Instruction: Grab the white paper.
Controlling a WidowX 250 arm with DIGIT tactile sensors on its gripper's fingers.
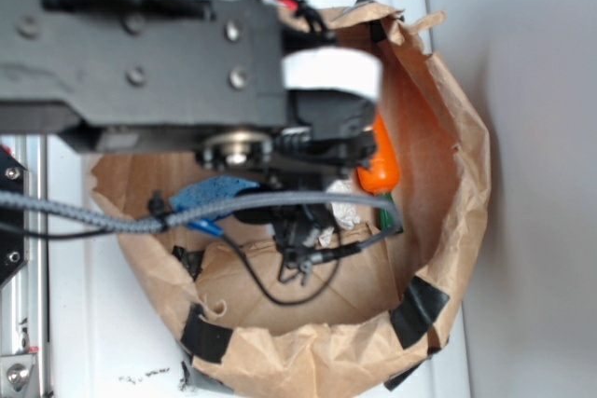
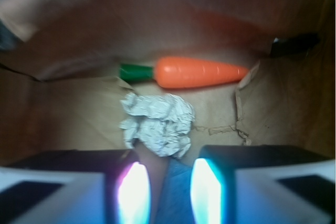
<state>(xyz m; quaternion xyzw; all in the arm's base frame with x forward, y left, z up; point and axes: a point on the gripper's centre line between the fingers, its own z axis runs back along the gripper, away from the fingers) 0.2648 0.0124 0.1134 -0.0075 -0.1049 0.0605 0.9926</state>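
White paper (image 2: pixel 157 124) clear at wrist, mostly arm-hidden outside, claw (image 2: pixel 169 190) parted

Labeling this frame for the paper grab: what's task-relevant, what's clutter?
Belongs to the job:
- white paper, crumpled, on the bag floor ahead of the tool
- tool, open, not touching the paper

Just lying about:
- carrot, beyond the paper
- brown paper bag that holds both
- blue cloth

A white counter (image 1: pixel 75 342) is carrying a brown paper bag (image 1: pixel 466 230) patched with black tape. On the bag's floor, the white paper (image 2: pixel 157 123) is lying just beside an orange carrot (image 2: pixel 202 72).
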